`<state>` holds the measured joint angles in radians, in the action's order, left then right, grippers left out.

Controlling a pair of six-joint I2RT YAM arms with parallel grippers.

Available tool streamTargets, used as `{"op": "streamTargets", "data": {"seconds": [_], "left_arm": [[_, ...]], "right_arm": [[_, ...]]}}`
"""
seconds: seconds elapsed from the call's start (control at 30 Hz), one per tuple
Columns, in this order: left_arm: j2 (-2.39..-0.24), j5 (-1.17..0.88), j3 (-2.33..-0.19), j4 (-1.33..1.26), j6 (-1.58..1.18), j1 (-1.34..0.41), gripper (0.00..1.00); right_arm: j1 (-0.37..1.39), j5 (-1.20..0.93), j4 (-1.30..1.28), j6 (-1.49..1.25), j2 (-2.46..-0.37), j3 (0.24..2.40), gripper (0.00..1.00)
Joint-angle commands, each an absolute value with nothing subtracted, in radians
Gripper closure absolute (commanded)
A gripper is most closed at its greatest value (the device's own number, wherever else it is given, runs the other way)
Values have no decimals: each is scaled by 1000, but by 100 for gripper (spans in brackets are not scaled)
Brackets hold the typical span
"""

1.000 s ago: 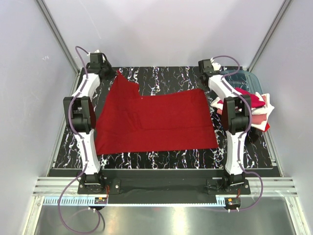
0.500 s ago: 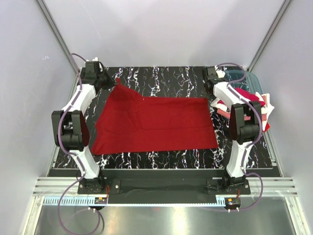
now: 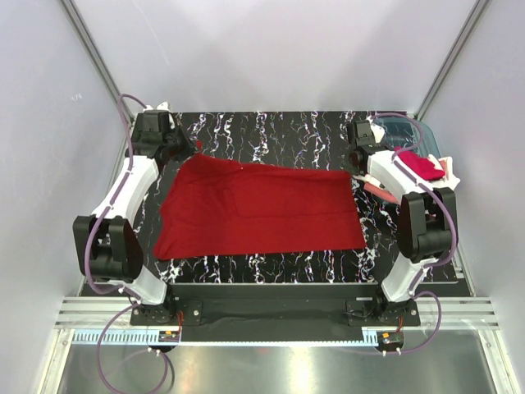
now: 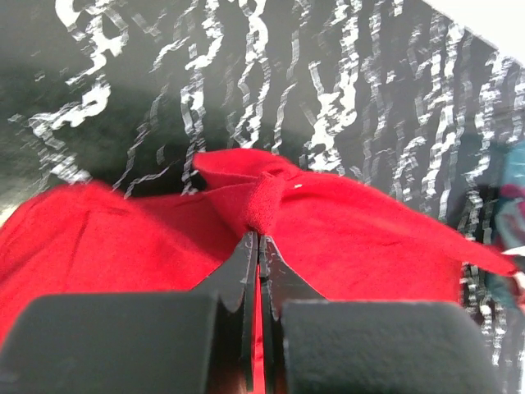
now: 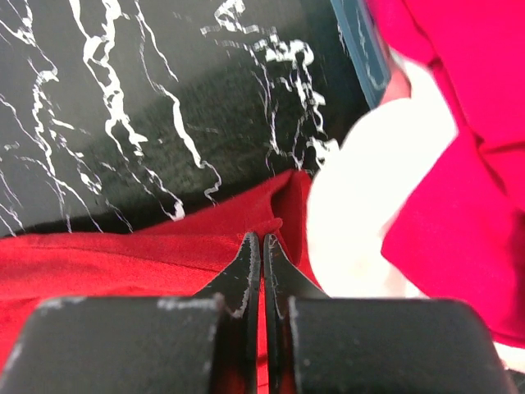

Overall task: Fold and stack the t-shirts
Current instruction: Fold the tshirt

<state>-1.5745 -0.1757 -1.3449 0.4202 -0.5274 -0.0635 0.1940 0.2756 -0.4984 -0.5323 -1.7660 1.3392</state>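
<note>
One large deep red shirt (image 3: 262,209) is lying spread over the middle of the black marbled counter (image 3: 271,123). Its long axis is running left to right, parallel to the counter's near edge. Its near hem is lying flat and straight close to that edge, while its far edge is sagging a little between two held corners. Which end is the neck cannot be told.

The left tool (image 4: 258,237) is pinching the far left corner, its jaws pressed together on a bunched fold of red cloth. The right tool (image 5: 262,238) is pinching the far right corner in the same way, jaws tight on the cloth's edge. It is just beside a heap of shirts (image 3: 422,164) in red, pink and white, which is spilling from a teal bin (image 3: 406,125) at the counter's far right corner.

Compared with a second ago, the far left corner is held higher. The far edge is now drawn out straighter and wider.

Both arms are drawn back, with elbows bent and raised. The left arm (image 3: 131,180) is slanting from its base up the counter's left edge, and its elbow has moved back toward the near left corner. The right arm (image 3: 392,174) is mirroring it along the right edge, with its elbow likewise nearer the base than before.
</note>
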Motion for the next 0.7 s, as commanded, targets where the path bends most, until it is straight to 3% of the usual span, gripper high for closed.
{"op": "streamTargets", "data": {"seconds": [0.0,0.3,0.67], "left_arm": [[-1471,-92,-1307,480,-469,-60,100],[-1335,38,-1244,584,-405,-58,100],[-1236,51,-1151,595,-406,-58,100]], "right_arm": [[195,262,-465,-548,-1697,1299,100],[195,270,-459,-551,-1623,1238,100],[195,302,-468,-568,-1555,1201,100]]}}
